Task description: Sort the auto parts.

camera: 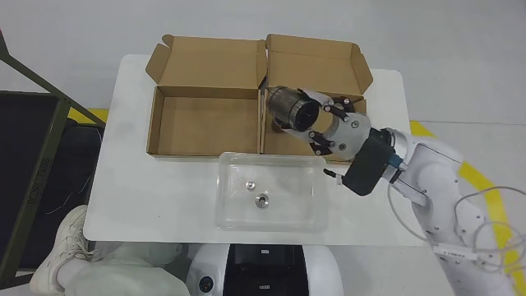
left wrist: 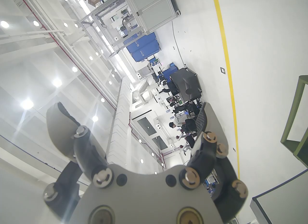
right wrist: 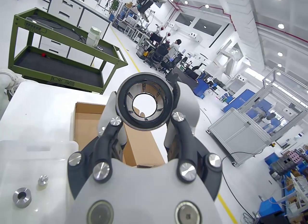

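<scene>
two parts [camera: 261, 201] lay unsorted in clear tray [camera: 226, 218]; right gripper [right wrist: 144, 104] pinched a bearing [right wrist: 144, 126] over box [camera: 316, 64] beyond it; left gripper [left wrist: 131, 111] fingers spread.

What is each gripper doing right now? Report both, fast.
Left gripper: open, holding nothing.
Right gripper: shut on the metal ring part, over the right cardboard box.

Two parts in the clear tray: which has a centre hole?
The larger disc, nearer the robot; the smaller part beside it shows no hole.
</scene>
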{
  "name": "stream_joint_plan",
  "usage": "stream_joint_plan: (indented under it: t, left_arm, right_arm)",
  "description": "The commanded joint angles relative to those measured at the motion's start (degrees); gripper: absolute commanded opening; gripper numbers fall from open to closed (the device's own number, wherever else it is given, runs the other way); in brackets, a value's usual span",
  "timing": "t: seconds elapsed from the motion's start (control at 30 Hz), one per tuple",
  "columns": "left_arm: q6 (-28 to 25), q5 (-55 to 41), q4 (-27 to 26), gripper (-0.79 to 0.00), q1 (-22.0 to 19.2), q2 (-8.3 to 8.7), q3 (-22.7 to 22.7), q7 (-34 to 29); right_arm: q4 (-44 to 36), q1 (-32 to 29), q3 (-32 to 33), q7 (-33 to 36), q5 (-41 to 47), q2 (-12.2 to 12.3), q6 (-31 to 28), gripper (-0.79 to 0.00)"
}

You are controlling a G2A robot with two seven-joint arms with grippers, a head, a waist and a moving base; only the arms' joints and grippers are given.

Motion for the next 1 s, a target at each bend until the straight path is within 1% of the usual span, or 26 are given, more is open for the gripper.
stream_joint_plan:
  t: [0.0,0.23,0.37,0.6,0.8,0.97]
  left_arm:
    - [0.0,0.0,0.0,0.0,0.0,0.0,0.0,0.0]
    - [0.0,0.0,0.0,0.0,0.0,0.0,0.0,0.0]
    - [0.0,0.0,0.0,0.0,0.0,0.0,0.0,0.0]
    - [0.0,0.0,0.0,0.0,0.0,0.0,0.0,0.0]
    - [0.0,0.0,0.0,0.0,0.0,0.0,0.0,0.0]
    - [0.0,0.0,0.0,0.0,0.0,0.0,0.0,0.0]
  right_arm:
    - [0.15,-0.09,0.19,0.15,-0.08,0.04,-0.1,-0.785]
    - [1.14,-0.34,0.44,0.9,0.34,0.1,-0.25,-0.785]
    - [2.63,0.29,-0.21,2.95,0.98,0.01,-0.53,-0.785]
    - [5.77,1.57,-0.72,9.2,3.2,-0.1,-1.35,-0.785]
    - [8.69,2.28,-0.73,16.23,5.39,-0.08,-2.37,-0.785]
    - [11.54,3.1,-0.22,20.29,7.75,-0.09,-2.18,-0.785]
